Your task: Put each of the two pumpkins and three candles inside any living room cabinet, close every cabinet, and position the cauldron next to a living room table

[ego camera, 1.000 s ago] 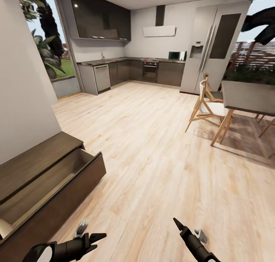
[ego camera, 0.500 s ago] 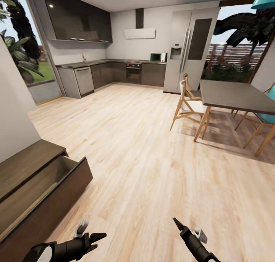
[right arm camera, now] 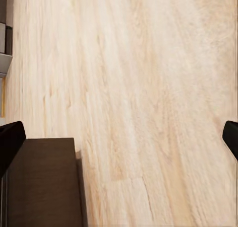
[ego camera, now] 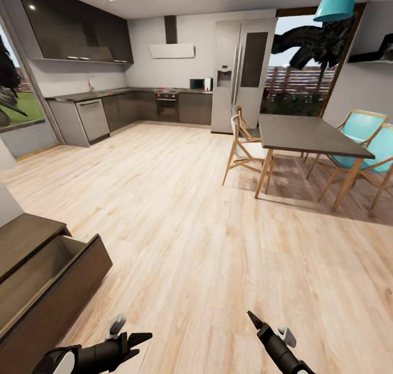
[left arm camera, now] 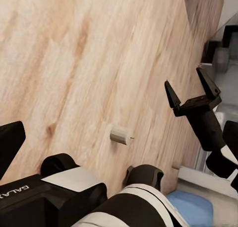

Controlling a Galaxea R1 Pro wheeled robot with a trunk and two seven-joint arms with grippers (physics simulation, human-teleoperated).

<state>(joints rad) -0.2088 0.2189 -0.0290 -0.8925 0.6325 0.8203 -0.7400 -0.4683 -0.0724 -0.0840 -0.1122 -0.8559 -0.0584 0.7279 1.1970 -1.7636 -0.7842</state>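
The dark-brown cabinet point(ego camera: 38, 286) is at the lower left of the head view, with one drawer pulled out and its pale inside bare as far as I can see. In the right wrist view the cabinet point(right arm camera: 44, 185) shows beside the wooden floor. A tan candle point(left arm camera: 120, 135) stands upright on the floor in the left wrist view, close to my base. My left gripper point(ego camera: 131, 338) and right gripper point(ego camera: 267, 326) hang low over the floor, both open and holding nothing. The right gripper point(left arm camera: 191, 89) also appears in the left wrist view, its jaws spread.
A dark dining table point(ego camera: 311, 134) with wooden chairs point(ego camera: 243, 144) and teal chairs point(ego camera: 365, 139) stands at the right. Grey kitchen cupboards point(ego camera: 136, 106) and a fridge point(ego camera: 240, 73) line the far wall. Wide wooden floor point(ego camera: 191, 210) lies between them and me.
The whole view has swung to the right: the cabinet has slid toward the picture's left edge and the dining table has come fully into view. Both arms keep the same pose.
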